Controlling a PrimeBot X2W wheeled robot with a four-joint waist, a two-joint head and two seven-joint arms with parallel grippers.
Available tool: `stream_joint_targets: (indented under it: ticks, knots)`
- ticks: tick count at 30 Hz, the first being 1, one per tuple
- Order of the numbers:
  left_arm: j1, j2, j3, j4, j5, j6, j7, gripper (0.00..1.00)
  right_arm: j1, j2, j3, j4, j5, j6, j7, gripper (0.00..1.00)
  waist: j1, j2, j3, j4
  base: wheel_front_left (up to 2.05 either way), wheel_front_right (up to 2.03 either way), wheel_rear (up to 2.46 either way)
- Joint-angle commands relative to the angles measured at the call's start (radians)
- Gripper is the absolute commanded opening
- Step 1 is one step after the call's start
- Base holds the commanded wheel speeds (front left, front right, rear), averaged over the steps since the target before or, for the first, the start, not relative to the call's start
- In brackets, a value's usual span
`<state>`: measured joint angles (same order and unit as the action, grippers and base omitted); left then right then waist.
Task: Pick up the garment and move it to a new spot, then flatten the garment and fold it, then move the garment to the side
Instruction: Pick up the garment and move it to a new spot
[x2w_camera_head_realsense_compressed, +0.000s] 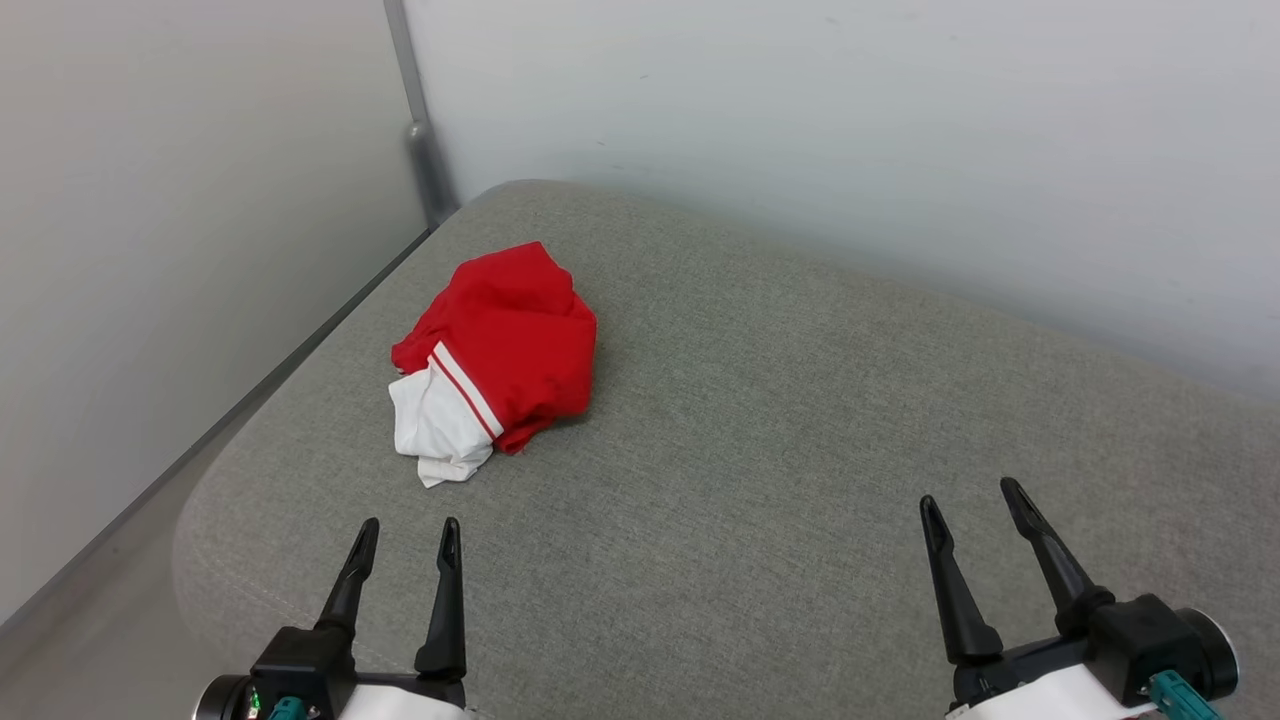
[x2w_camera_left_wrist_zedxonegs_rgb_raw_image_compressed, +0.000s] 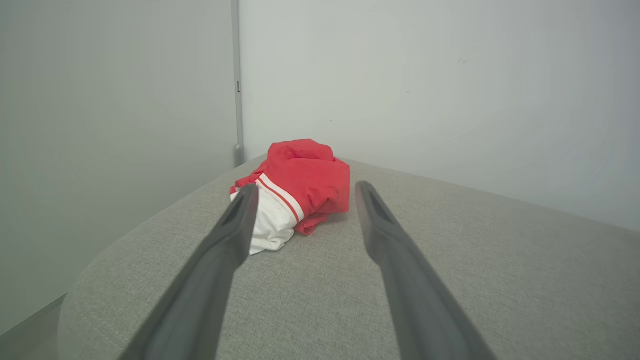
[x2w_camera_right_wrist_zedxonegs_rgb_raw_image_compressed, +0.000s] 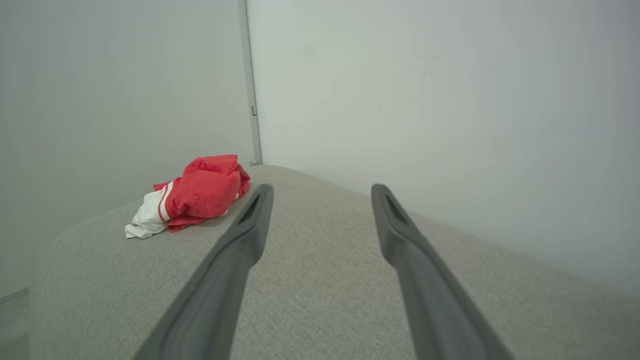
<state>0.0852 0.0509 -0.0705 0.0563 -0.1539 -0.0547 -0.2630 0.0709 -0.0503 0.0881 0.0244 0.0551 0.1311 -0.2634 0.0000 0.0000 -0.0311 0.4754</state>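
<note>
Short of garment (x2w_camera_head_realsense_compressed: 495, 345), claws (x2w_camera_head_realsense_compressed: 412, 525) (x2w_camera_head_realsense_compressed: 968, 492) wide, empty

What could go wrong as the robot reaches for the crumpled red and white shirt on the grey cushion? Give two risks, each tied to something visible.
1. The shirt is bunched up, so the open left claw may pinch several layers, or just the white part, and lift a tangle.
2. It lies near the cushion edge beside the wall; a clumsy nudge could push it off.
</note>
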Motion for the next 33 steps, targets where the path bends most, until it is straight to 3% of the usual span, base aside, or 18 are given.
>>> stream_joint_targets:
  ticks: [1,10,16,21,28,33]
  knots:
    - [0.008,-0.001,0.002,-0.003,-0.002,-0.004,-0.003,1.00,-0.008,0.000,0.002,-0.001,0.004,-0.001,-0.002,1.00,0.0000,0.0000,0.000,-0.002,0.00,0.00,0.00]
    - [-0.047,0.004,0.009,0.045,-0.003,-0.045,-0.003,1.00,-0.020,0.000,0.007,-0.013,-0.021,-0.001,-0.002,1.00,0.0000,0.0000,0.041,-0.037,0.00,0.00,0.00]
    - [-0.213,0.105,-0.029,0.135,-0.046,-0.073,0.023,1.00,-0.051,0.000,0.017,-0.020,-0.058,-0.001,-0.002,1.00,0.0000,0.0000,0.124,-0.073,0.00,0.00,0.00]
    - [-0.425,0.248,-0.088,0.221,-0.140,-0.075,0.232,1.00,-0.086,-0.025,0.040,-0.030,-0.085,-0.001,-0.002,1.00,0.0000,0.0000,0.192,-0.111,0.00,0.00,0.00]
    - [-0.704,0.483,-0.242,0.305,-0.374,-0.075,0.647,1.00,-0.141,-0.049,0.067,-0.050,-0.098,-0.001,-0.002,1.00,0.0000,0.0000,0.271,-0.183,0.00,0.00,0.00]
    - [-0.852,0.580,-0.303,0.337,-0.572,-0.075,0.959,1.00,-0.165,-0.058,0.078,-0.062,-0.107,-0.001,-0.002,1.00,0.0000,0.0000,0.318,-0.236,0.00,0.00,0.00]
